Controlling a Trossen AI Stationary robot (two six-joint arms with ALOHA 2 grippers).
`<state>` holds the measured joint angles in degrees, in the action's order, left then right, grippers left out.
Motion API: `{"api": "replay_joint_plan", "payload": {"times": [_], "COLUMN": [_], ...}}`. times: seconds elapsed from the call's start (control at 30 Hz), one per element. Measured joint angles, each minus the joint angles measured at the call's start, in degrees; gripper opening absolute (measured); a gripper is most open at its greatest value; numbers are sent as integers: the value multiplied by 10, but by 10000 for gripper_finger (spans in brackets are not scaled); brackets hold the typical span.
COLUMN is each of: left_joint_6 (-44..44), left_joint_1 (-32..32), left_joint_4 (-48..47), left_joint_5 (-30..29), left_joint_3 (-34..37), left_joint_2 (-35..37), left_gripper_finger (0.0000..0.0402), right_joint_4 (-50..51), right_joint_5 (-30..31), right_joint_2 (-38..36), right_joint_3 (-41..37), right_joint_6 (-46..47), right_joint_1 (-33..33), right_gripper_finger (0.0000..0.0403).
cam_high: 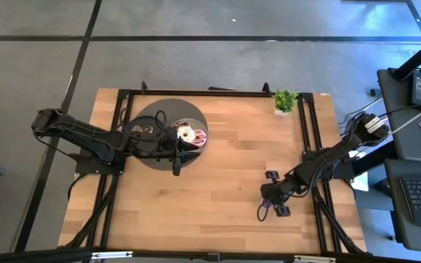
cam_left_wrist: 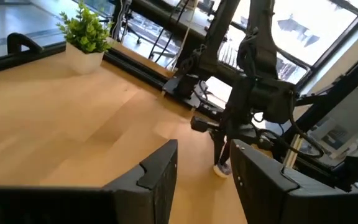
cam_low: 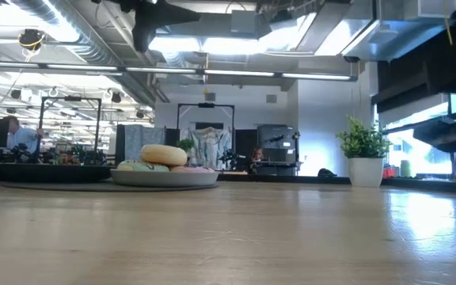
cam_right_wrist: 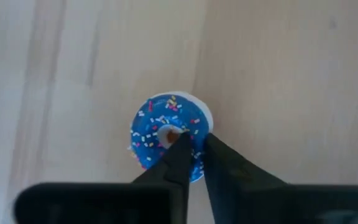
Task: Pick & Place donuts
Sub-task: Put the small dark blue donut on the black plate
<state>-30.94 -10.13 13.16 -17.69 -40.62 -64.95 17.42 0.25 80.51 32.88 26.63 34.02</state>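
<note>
Right wrist view: a blue donut [cam_right_wrist: 169, 138] is gripped on the worktop [cam_right_wrist: 278, 74].

The pick-up step seems to be in hand. The right claw [cam_right_wrist: 192, 145] is nearly closed, with one finger in the donut's hole and the other outside the ring, so the ring is pinched. Next, a straight lift is called for, then a carry to the grey plate [cam_low: 165, 178], where other donuts [cam_low: 163, 155] are already piled. The left claw [cam_left_wrist: 204, 168] is held open above that plate, and nothing is held in it.
</note>
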Motion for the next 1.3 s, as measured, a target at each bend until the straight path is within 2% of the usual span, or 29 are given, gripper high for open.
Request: {"api": "replay_joint_plan", "payload": {"times": [0.07, 0.17, 0.3, 0.4, 0.53, 0.7, 0.87, 0.97, 1.1, 1.3], "left_joint_6": [-10, -26, 33, 78, 116, 129, 128, 124, 129, 131], "left_joint_1": [0, 0, -4, -14, -36, -55, -65, -73, -86, -97], "left_joint_4": [13, 63, 144, 191, 205, 201, 197, 197, 197, 197], "left_joint_5": [10, 45, 106, 132, 144, 144, 144, 143, 144, 143], "left_joint_3": [0, 0, 0, -1, 0, 0, 0, 0, 0, 0], "left_joint_2": [2, 15, 39, 56, 73, 80, 81, 81, 81, 81], "left_gripper_finger": [144, 143, 143, 144, 143, 143, 143, 144, 144, 144], "right_joint_4": [16, 98, 177, 165, 124, 89, 118, 130, 134, 141], "right_joint_5": [0, 0, 30, 51, 49, 7, -54, -82, -92, -95], "right_joint_2": [0, 0, 0, 1, 24, 114, 249, 315, 379, 435], "right_joint_3": [18, 70, 153, 211, 288, 398, 520, 567, 588, 587], "right_joint_6": [-11, -42, -152, -241, -302, -354, -346, -344, -343, -309], "right_joint_1": [-5, -36, -101, -163, -242, -290, -301, -301, -301, -301], "right_gripper_finger": [28, 12, 10, 16, 13, 12, 15, 15, 15, 16]}}
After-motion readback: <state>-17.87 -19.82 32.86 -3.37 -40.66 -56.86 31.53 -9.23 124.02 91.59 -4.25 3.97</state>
